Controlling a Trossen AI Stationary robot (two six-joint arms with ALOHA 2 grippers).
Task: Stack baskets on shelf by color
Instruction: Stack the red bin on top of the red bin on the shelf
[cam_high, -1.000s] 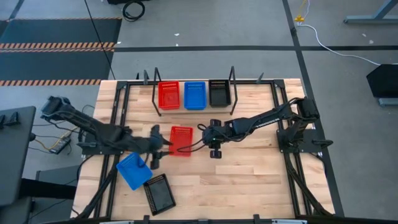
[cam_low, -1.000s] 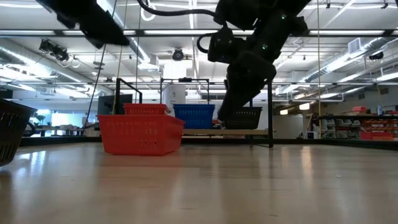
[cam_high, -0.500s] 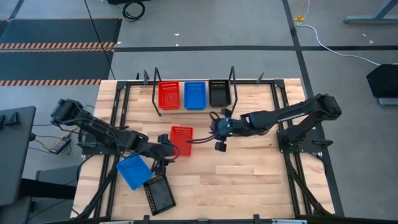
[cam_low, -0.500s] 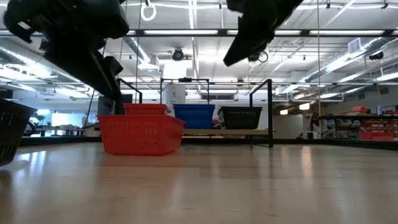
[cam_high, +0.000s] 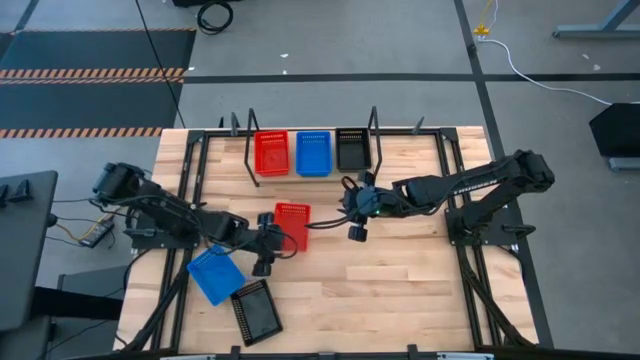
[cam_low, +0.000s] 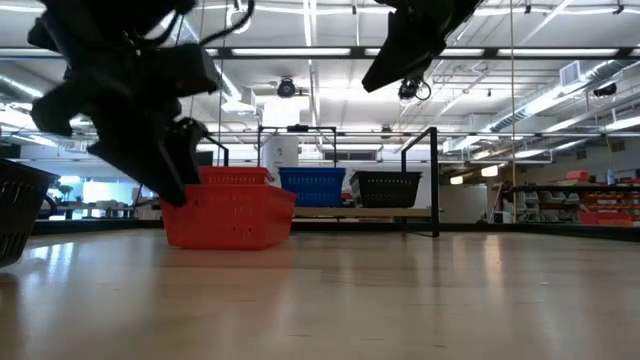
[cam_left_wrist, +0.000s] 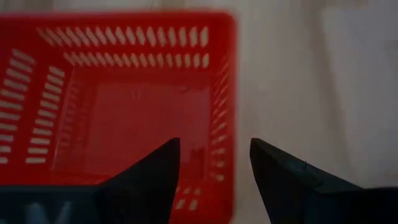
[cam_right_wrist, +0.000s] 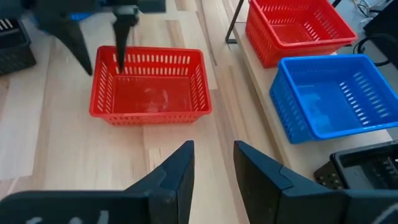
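Observation:
A red basket (cam_high: 291, 222) rests flat on the table in front of the shelf (cam_high: 312, 180). On the shelf, side by side, sit a red basket (cam_high: 271, 152), a blue one (cam_high: 313, 152) and a black one (cam_high: 352, 148). My left gripper (cam_high: 272, 245) is open at the near left corner of the red basket on the table. One finger (cam_right_wrist: 121, 50) is inside the basket and the other (cam_right_wrist: 79, 46) outside, with a wall (cam_left_wrist: 225, 143) between them. I cannot see them touching it. My right gripper (cam_right_wrist: 214, 174) hangs open and empty above the table, to that basket's right.
A blue basket (cam_high: 213, 275) and a black basket (cam_high: 256, 310) lie on the table near its left front. Black arm frames run along both sides of the table. Bare wood stretches across the middle and right front.
My left gripper has come down onto the near left corner of the red basket. My right gripper has risen from beside that basket and drawn back toward the right and far side. The basket stays on the table.

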